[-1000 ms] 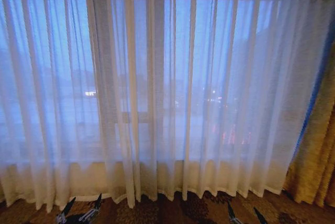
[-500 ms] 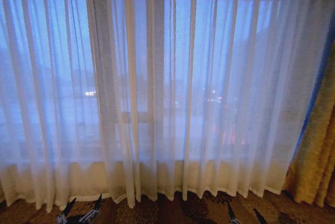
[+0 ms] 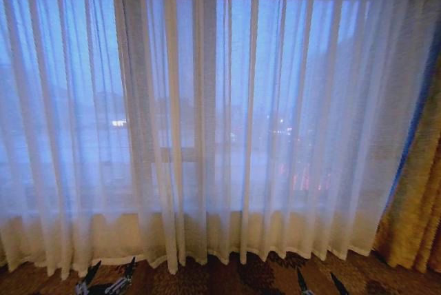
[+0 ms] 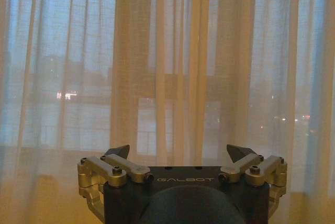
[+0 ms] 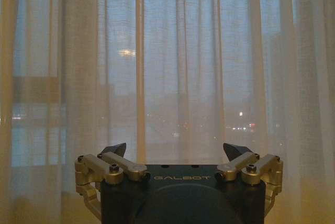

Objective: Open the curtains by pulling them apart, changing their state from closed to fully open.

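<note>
The sheer white curtains [image 3: 207, 116] hang closed across the whole window, falling in many vertical folds to the floor. Where the panels overlap, a denser band of folds [image 3: 172, 123] runs down left of centre. My left gripper [image 3: 109, 274] is open at the bottom left of the head view, short of the fabric. Low on the right, my right gripper [image 3: 315, 280] is open too, also apart from the cloth. In the left wrist view the open left gripper [image 4: 178, 153] faces the thick overlapping folds [image 4: 178, 67]. The right gripper [image 5: 175, 150] faces thinner sheer curtain [image 5: 183, 67].
A heavy golden-brown drape [image 3: 417, 198] hangs at the right edge. Dark patterned carpet [image 3: 227, 278] runs along the curtain hems. Through the fabric, a window frame and distant city lights [image 3: 118, 123] show faintly.
The right gripper's fingertips have shifted slightly left at the bottom of the head view. The curtains and left gripper have not moved.
</note>
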{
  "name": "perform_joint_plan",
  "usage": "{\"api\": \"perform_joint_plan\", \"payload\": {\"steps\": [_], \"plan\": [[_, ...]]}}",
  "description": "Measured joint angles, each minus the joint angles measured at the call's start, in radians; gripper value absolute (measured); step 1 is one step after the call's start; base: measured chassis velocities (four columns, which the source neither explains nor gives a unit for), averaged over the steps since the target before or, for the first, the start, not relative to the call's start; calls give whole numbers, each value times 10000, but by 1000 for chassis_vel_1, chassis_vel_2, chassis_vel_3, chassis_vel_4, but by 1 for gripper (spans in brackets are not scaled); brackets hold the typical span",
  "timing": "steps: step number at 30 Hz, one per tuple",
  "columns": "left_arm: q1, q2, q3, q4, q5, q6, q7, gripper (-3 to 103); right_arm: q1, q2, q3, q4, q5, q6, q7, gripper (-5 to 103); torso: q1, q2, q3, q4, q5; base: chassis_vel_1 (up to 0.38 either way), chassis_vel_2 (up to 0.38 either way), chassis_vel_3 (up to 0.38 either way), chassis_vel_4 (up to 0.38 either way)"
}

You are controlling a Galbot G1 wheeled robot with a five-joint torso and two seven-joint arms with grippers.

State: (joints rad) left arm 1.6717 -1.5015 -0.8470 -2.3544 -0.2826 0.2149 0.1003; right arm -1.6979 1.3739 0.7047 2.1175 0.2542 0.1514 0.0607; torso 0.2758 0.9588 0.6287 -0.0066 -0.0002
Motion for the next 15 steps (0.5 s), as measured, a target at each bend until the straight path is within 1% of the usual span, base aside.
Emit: {"api": "perform_joint_plan", "payload": {"steps": [9,15], "plan": [[50,17,-23,-13,1,-47,6,100,-13,1,13,-100,-34,149,-26,100,0,0,0,0,0,0,0,0,0],[67,17,-44,-6,1,-63,12,100,-8,0,4,-184,-50,175,-29,100,0,0,0,0,-1,-69,38,51,-38]]}}
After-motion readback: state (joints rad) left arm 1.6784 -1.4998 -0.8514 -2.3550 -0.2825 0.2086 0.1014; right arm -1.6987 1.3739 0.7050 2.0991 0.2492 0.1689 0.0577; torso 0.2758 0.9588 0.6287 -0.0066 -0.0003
